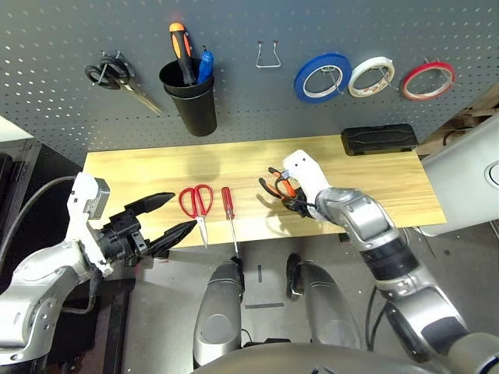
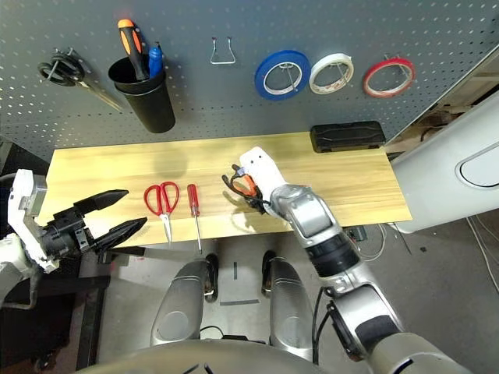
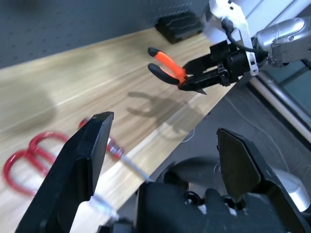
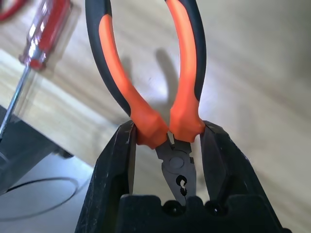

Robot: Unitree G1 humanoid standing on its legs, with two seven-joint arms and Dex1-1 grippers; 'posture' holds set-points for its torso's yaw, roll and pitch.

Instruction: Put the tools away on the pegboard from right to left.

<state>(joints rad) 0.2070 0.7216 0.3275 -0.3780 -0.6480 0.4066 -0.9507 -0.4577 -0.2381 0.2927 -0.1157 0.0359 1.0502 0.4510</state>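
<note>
My right gripper is shut on the orange-and-black-handled pliers, clamping them just above the hinge. It holds them a little above the wooden table, handles pointing away from the wrist. The red-handled scissors and the slim red-handled screwdriver lie side by side near the table's front edge. My left gripper hangs open and empty off the table's front left, just left of the scissors. A thin red tape ring hangs at the far right of the dark grey pegboard.
On the pegboard hang a blue tape roll, a white tape roll, a bare metal hook, a black cup holding two tools, and black-handled scissors. A black case lies at the table's back right.
</note>
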